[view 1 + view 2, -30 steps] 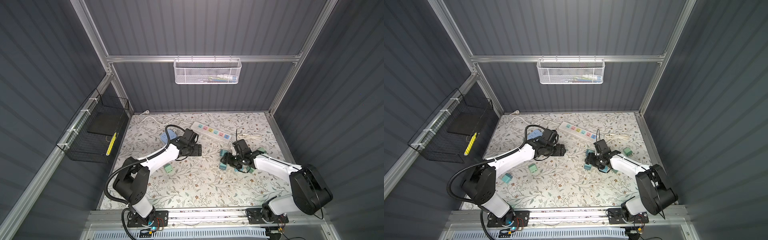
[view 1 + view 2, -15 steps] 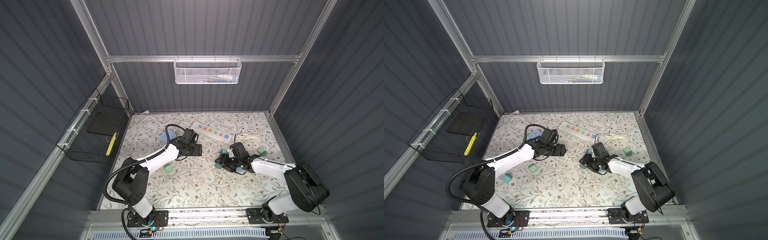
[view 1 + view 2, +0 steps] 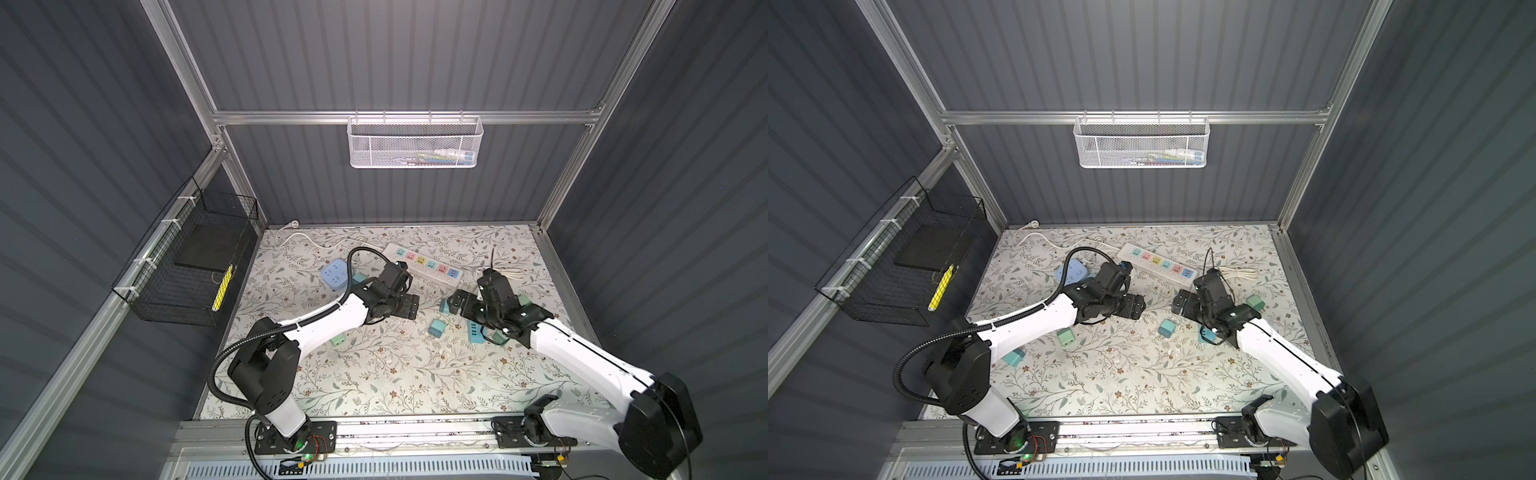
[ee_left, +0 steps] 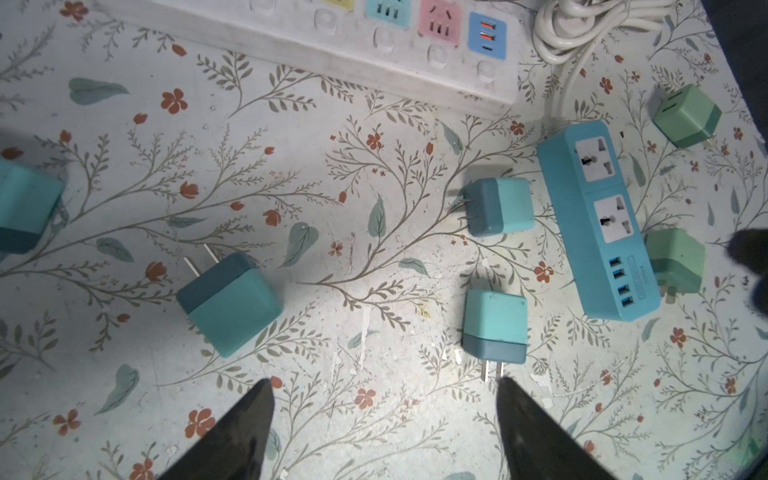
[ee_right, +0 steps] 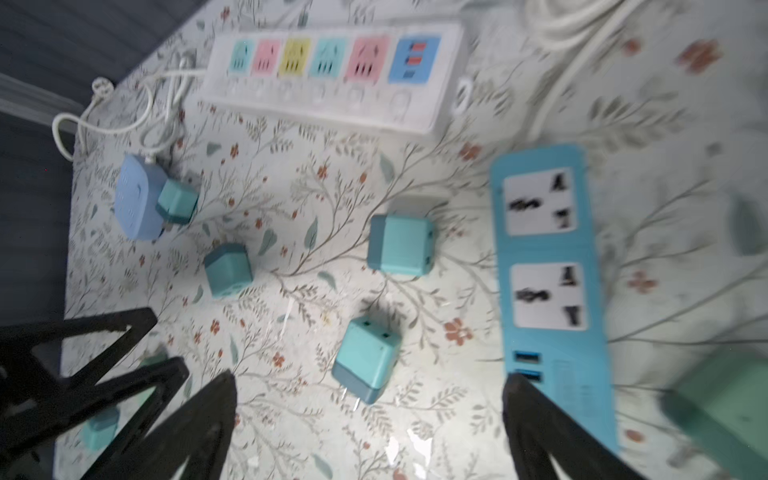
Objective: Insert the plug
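Several teal plugs lie loose on the flowered mat. One plug [image 5: 365, 357] [image 3: 436, 328] lies on the mat under my right gripper [image 5: 366, 384] [image 3: 455, 303], whose jaws stand wide open and clear of it. My left gripper [image 4: 384, 381] [image 3: 405, 305] is open and empty. Another view of that plug [image 4: 494, 324] shows its prongs close to my left gripper's fingertip [image 4: 505, 384]. The white power strip [image 3: 424, 266] [image 4: 332, 41] lies behind both grippers. A blue power strip [image 5: 544, 266] [image 4: 598, 232] lies beside the right gripper.
More teal plugs [image 4: 230, 303] [image 4: 498, 205] and green plugs [image 4: 685, 116] [image 4: 675, 259] are scattered on the mat. A light blue socket cube [image 5: 137, 199] [image 3: 334, 274] has a teal plug [image 5: 178, 201] against it. A coiled white cable [image 4: 582, 25] lies by the white strip's end.
My right gripper's jaws have spread wide, and the gripper has risen, away from the teal plug. The left arm has hardly moved.
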`<act>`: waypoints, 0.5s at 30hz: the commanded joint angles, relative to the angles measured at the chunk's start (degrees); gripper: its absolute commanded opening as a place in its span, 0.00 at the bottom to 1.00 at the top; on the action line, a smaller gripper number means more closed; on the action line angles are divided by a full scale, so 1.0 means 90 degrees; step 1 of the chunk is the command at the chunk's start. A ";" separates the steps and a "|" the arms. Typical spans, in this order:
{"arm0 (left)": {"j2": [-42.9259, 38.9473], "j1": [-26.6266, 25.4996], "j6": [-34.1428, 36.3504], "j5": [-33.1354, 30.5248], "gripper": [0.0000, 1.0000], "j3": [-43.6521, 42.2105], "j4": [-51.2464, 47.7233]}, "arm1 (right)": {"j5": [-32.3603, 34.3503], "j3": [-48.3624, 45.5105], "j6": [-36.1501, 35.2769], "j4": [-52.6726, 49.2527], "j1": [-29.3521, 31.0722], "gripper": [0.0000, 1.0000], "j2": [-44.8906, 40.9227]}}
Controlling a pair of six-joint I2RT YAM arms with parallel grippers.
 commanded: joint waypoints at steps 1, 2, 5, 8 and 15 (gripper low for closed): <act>0.0213 -0.0232 0.0422 -0.0449 0.86 0.0467 -0.0093 | 0.0977 -0.0381 -0.0901 -0.0049 -0.0157 0.99 -0.0592; 0.0325 -0.0310 0.0463 -0.0518 0.85 0.0602 -0.0230 | 0.0996 -0.0444 -0.0935 -0.0065 -0.0189 0.99 -0.0742; 0.0764 -0.0546 0.0611 -0.0549 0.81 0.1137 -0.0825 | 0.0753 -0.0285 -0.1127 -0.0472 -0.0335 0.80 -0.0924; 0.1180 -0.0748 0.0528 -0.0788 0.75 0.1733 -0.1386 | 0.0499 -0.0300 -0.1224 -0.0492 -0.0421 0.63 -0.1024; 0.1949 -0.1126 0.0567 -0.0916 0.69 0.2438 -0.2209 | 0.0301 -0.0599 -0.1235 -0.0393 -0.0764 0.55 -0.1288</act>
